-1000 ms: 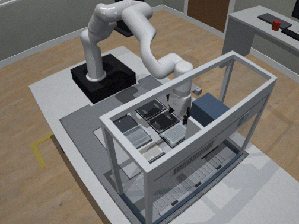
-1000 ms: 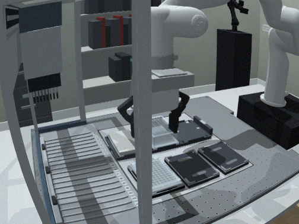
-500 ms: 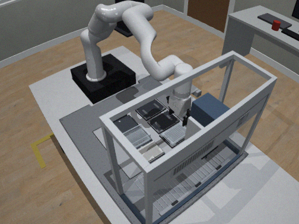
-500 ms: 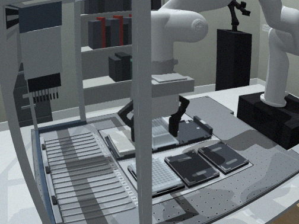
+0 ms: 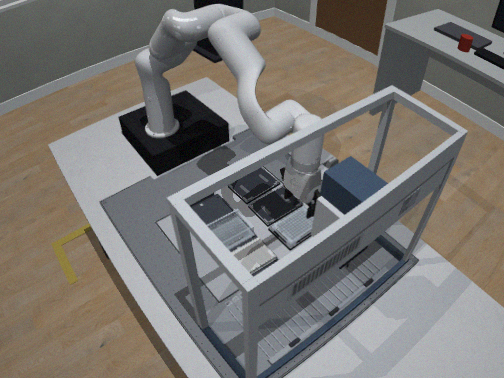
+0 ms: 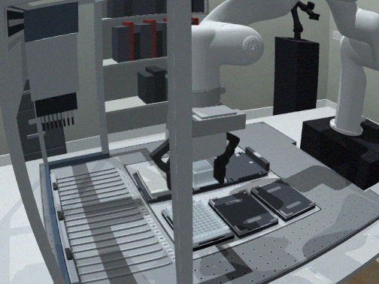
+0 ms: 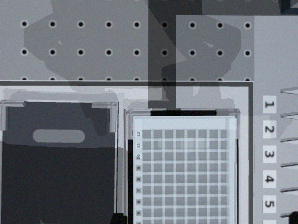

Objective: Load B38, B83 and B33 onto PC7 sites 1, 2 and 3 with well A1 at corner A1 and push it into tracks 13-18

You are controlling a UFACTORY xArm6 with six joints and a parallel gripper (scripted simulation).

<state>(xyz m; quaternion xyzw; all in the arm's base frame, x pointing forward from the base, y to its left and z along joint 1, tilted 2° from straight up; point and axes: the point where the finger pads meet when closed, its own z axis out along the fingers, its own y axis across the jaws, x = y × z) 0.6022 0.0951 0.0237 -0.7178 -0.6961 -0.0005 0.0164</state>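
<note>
Nearest in the exterior view, the loading rails [image 6: 98, 225] run across the deck on the tabletop [image 5: 95, 165], with the numbered apron strip [image 7: 269, 152] along their ends. Just beside the apron lies the row of nests: the 96-well plate B38 [image 6: 204, 219] sits in the nest closest to the rails, and the two nests next to it, S2 [image 6: 242, 212] and S1 [image 6: 283, 199], show dark bare floors. Behind them the carrier PC7 [image 6: 248, 165] lies loose on the apron, carrying a pale plate [image 6: 152, 179] at one end and a clear block [image 6: 204, 174] in the middle. The hand [image 6: 195, 165] hangs above the carrier and nests, fingers spread wide and holding nothing.
</note>
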